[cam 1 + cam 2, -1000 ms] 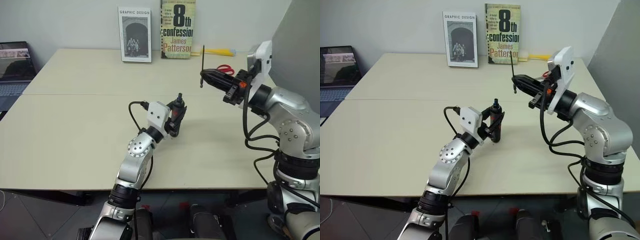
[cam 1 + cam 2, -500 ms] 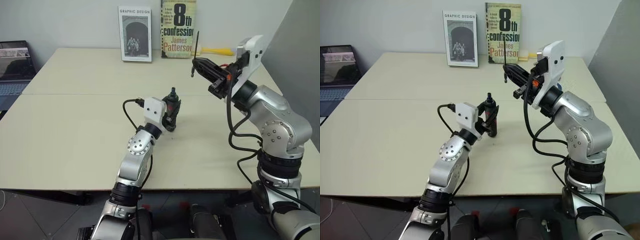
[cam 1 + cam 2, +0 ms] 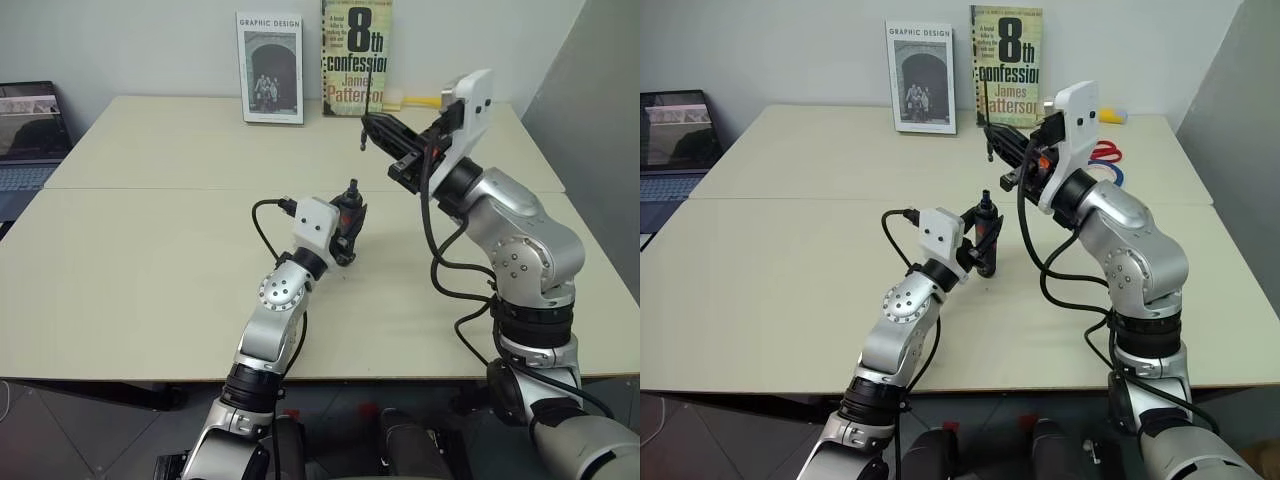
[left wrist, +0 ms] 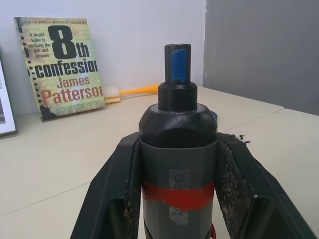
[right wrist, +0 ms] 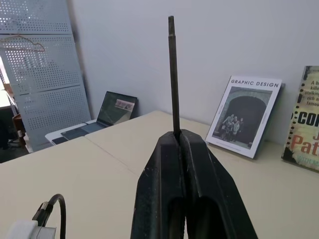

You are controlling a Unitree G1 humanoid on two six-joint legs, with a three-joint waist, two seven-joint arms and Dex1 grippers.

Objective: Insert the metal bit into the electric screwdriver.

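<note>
left gripper (image 3: 347, 222) pinching the screwdriver (image 4: 177, 164) upright over the tabletop (image 3: 150, 250), bluish tip up. right gripper (image 5: 180, 144) pressed together on the bit (image 5: 173, 74), held above and just right of that tip. best move: swing the bit over the socket, line the axes up, then lower slowly. right forearm raised and angled left; the bit looks near vertical, hard to be sure.

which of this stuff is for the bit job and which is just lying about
For the job:
- bit, in the right gripper
- screwdriver, in the left gripper

Lying about:
- two books
- laptop
- scissors
- yellow tool
</note>
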